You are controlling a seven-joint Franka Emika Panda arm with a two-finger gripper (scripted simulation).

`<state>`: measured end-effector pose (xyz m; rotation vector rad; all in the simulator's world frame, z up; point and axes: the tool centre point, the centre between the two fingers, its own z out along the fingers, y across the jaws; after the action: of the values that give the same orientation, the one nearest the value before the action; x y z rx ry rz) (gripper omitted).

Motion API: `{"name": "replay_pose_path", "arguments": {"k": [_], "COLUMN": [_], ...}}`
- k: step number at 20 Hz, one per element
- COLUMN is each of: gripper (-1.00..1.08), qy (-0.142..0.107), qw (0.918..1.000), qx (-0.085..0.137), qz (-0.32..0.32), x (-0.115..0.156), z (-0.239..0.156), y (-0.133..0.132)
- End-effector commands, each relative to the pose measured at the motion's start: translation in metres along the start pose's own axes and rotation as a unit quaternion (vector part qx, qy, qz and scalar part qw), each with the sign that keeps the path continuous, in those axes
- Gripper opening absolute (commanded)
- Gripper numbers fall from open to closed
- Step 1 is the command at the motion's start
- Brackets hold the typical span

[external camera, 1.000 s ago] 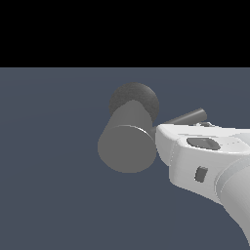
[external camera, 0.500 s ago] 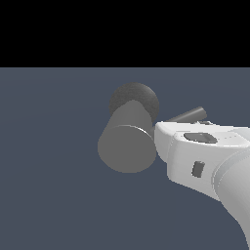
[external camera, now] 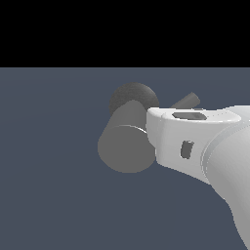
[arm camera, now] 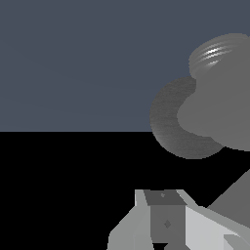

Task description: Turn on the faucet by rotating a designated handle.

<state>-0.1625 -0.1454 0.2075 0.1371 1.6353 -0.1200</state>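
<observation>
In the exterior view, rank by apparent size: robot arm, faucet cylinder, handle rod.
1. Robot arm, largest, though it sits nearest the camera, which inflates it.
2. Faucet cylinder.
3. Handle rod, smallest; the arm hides part of it.

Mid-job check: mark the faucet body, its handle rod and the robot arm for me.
faucet [external camera: 126,152]: exterior view, on the flat round end face.
handle [external camera: 187,101]: exterior view, on the rod's exposed end above the arm.
robot arm [external camera: 215,149]: exterior view, on its white housing.
</observation>
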Motion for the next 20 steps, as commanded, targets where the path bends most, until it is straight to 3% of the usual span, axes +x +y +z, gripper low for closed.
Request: {"name": "replay_pose_path", "arguments": {"k": [1, 6, 7, 20], "gripper": [-1.0, -1.0, -1.0, -1.0], "qy": [-0.029, -0.033, -0.001, -0.018], "qw": [0.9994, 0.9992, 1.0, 0.9998], "qx": [-0.021, -0.022, 0.0, -0.012], "qz": [-0.001, -0.001, -0.001, -0.001], "x": [-0.03, -0.042, -0.012, -0.045], "z": [0.001, 0.0, 0.0, -0.002], "y": [0.026, 0.034, 0.01, 0.056]}}
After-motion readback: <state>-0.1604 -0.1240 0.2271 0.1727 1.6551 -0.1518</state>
